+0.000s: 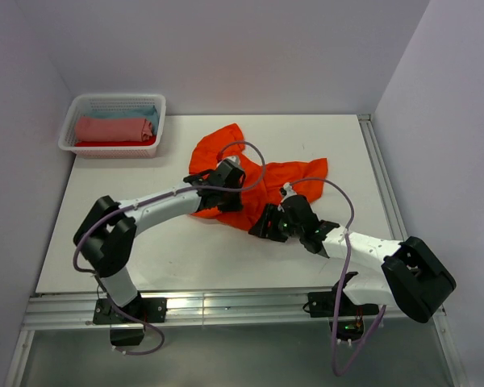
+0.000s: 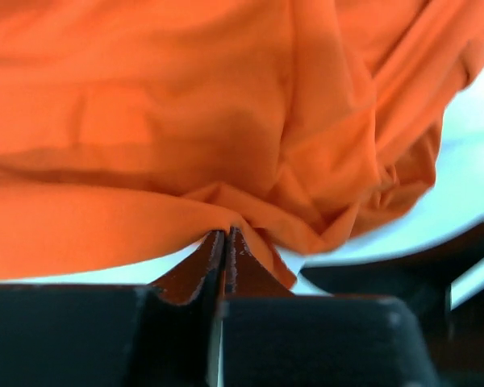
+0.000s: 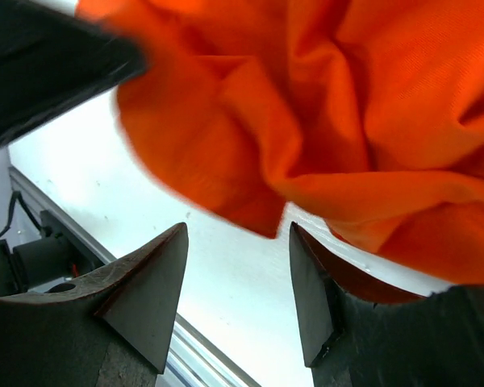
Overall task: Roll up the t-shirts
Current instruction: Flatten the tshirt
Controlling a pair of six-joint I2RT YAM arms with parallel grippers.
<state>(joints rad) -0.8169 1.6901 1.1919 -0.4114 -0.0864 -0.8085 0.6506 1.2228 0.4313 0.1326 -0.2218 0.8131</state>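
Orange t-shirt (image 1: 262,173) lies crumpled mid-surface (image 1: 194,258), sprawled left-to-right. The left fingers (image 2: 224,242) are pressed together, pinching its near edge. The right fingers (image 3: 238,234) are spread and empty — cloth just beyond their tips, slightly right. No label or writing readable.

Landmark for my notes: the white table (image 1: 185,250).
- Surface matte, flat, with faint specks that I see in the right wrist view.
- On the table's far left corner: a white plastic lattice basket (image 1: 109,150), rectangular, upright, long side parallel to the table's far edge.
- Along the table's near edge: an aluminium rail (image 1: 226,305). A second rail (image 1: 383,185) borders the table's right edge.
- Plain pale grey walls (image 1: 250,48) stand behind the table and on both its sides.
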